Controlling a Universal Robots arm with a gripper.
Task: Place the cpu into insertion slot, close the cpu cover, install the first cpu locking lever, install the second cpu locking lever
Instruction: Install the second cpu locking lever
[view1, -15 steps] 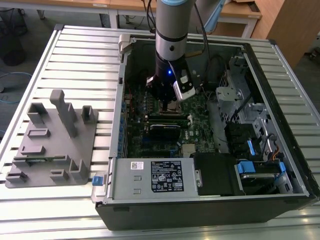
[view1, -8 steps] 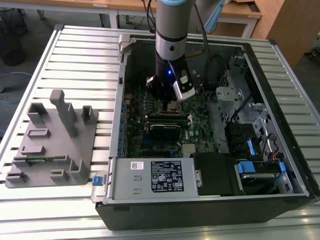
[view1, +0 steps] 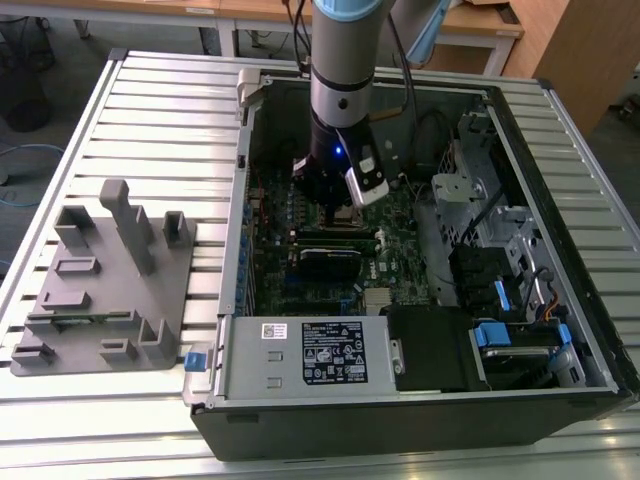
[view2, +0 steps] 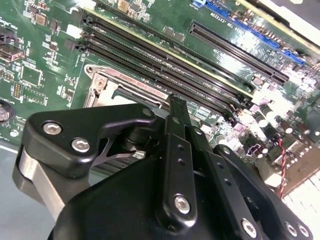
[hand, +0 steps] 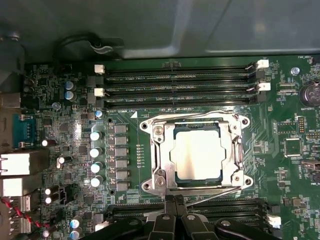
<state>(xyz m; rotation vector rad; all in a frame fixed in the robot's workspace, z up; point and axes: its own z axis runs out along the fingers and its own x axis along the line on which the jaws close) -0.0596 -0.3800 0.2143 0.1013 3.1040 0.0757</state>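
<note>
In the first wrist view the silver-faced cpu lies flat in the insertion slot, whose dark rim shows around the chip. The silver cpu cover lies down over it, framing the chip. Thin metal lever rods run along the cover's sides. My gripper is just off one edge of the socket, its black fingers pressed together with nothing between them. The second wrist view has the same shut fingers beside a corner of the socket. In the exterior view the gripper reaches down into the open computer case.
Black memory slots flank the socket on two sides. A row of capacitors stands nearby. Case walls, a drive cage and cables surround the board. A grey fixture block sits on the slatted table at the exterior view's left.
</note>
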